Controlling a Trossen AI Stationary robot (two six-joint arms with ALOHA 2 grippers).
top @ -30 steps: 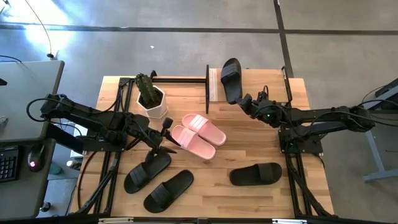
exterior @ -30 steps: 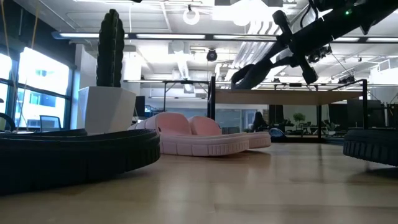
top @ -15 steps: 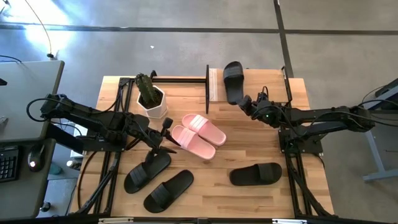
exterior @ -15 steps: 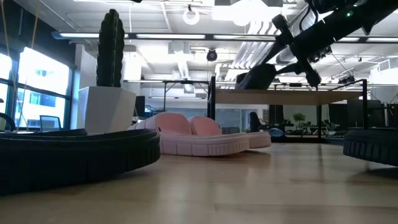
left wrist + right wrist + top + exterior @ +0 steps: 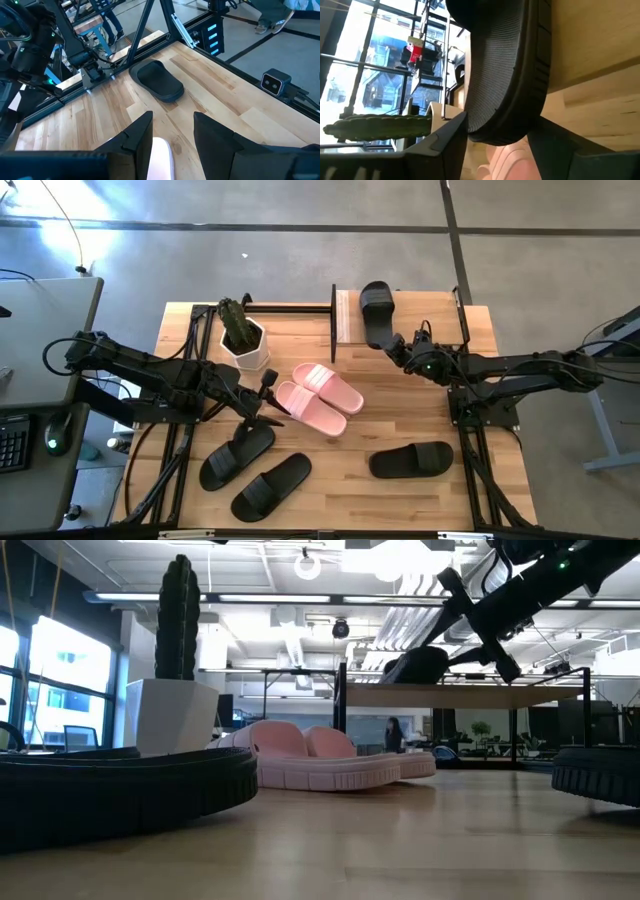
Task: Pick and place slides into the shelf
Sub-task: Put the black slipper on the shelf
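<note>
On the light wooden top board of the small low black-framed shelf (image 5: 400, 315), at the table's far edge right of centre, now lies one plain black rubber slide sandal (image 5: 376, 310); a second ago same sandal hung tilted above the board in the right gripper (image 5: 395, 346), half a second ago just touching down. In the low view sits flat on the board (image 5: 415, 665), no longer slanted in the air. Right gripper now parted wide, fingers either side of the sandal's near end, let go or nearly so, contact hard to tell; in the right wrist view black textured sole (image 5: 502, 70) fills the gap between the dark fingers (image 5: 437, 145) with clearance showing. Earlier clamped tight on it. Left gripper (image 5: 268, 402) unchanged, parked well above the table left of centre, fingers partly apart, holding nothing, beside the two pink rubber slide sandals with white-striped straps (image 5: 318, 396). Pink pair in same spot mid-table, touching each other. Two plain black sandals (image 5: 255, 470) near the front left, one more black sandal (image 5: 411, 459) front right, seen also past the left fingers (image 5: 156, 80); none moved. White hexagonal pot with green cactus (image 5: 242, 335) unmoved near the far left, beside the shelf's black frame.
</note>
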